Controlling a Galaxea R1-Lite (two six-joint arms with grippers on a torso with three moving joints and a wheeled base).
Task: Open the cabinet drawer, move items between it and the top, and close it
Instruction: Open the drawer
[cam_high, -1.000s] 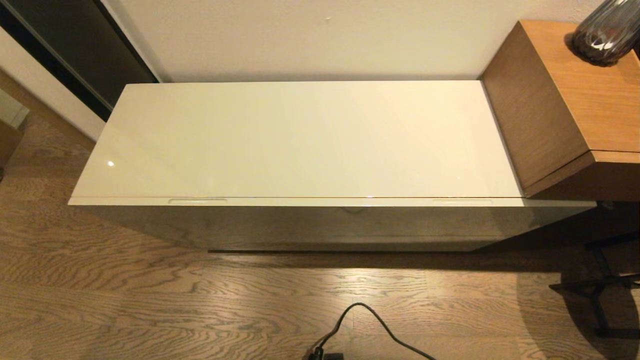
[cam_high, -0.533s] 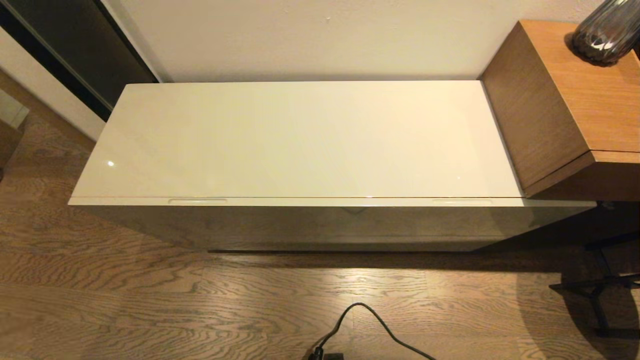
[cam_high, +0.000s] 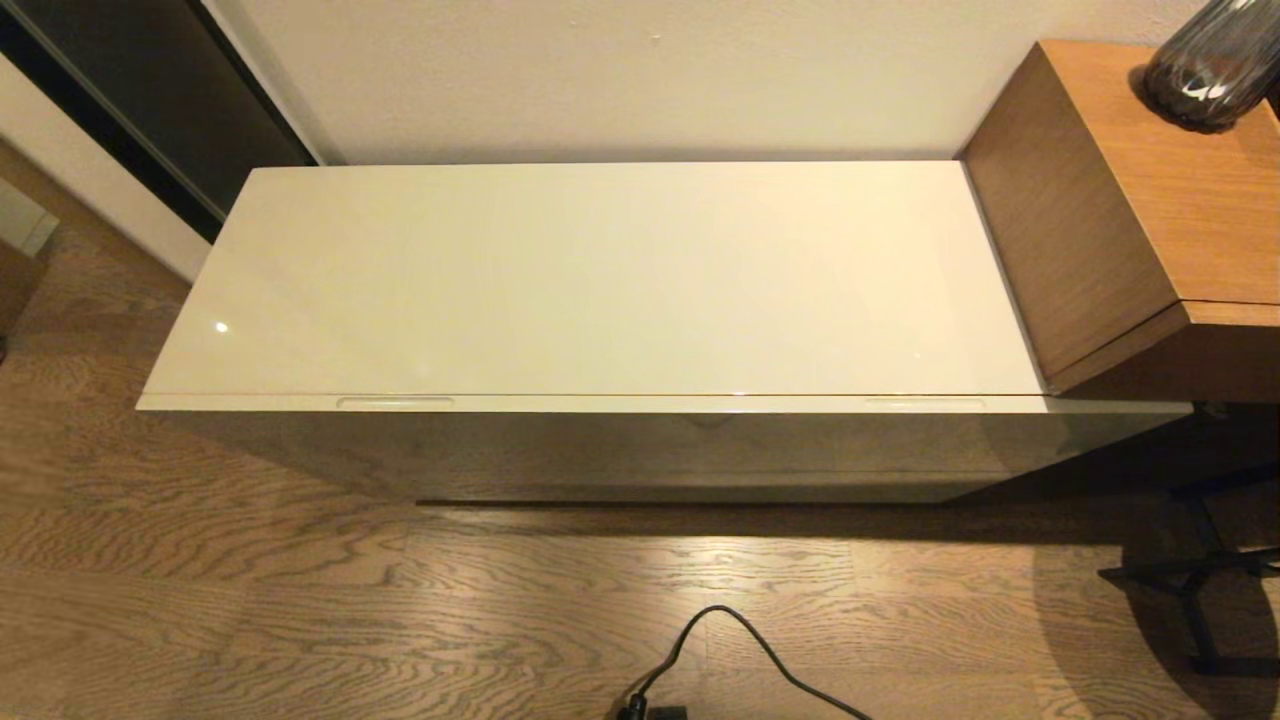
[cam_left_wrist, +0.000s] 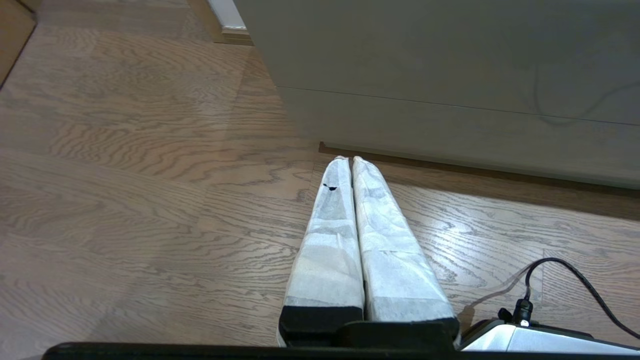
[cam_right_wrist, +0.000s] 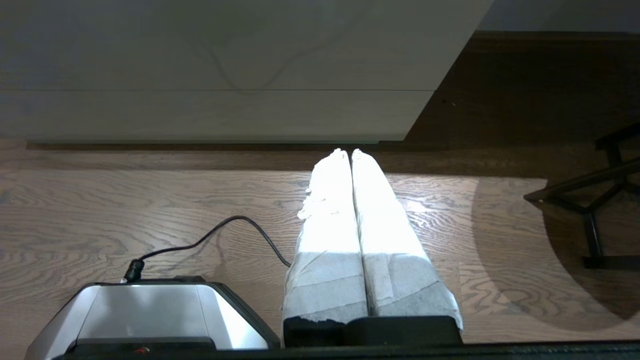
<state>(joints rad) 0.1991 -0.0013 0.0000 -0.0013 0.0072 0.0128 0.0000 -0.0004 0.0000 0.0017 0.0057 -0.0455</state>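
Note:
The glossy cream top (cam_high: 600, 280) of the low cabinet is bare in the head view. Below its front edge the cabinet drawer (cam_high: 640, 440) sits flush and closed, with slim handle slots at left (cam_high: 395, 403) and right (cam_high: 925, 403). The items are hidden. Neither arm shows in the head view. My left gripper (cam_left_wrist: 349, 159) is shut and empty, low over the wood floor, short of the drawer face (cam_left_wrist: 450, 65). My right gripper (cam_right_wrist: 347, 151) is likewise shut and empty, low near the cabinet's right end (cam_right_wrist: 225, 65).
A taller brown wooden unit (cam_high: 1130, 210) with a dark glass vase (cam_high: 1210, 65) adjoins the cabinet's right end. A black cable (cam_high: 740, 650) lies on the floor in front. A black stand's legs (cam_high: 1200, 580) sit at the right. My base (cam_right_wrist: 150, 310) is below.

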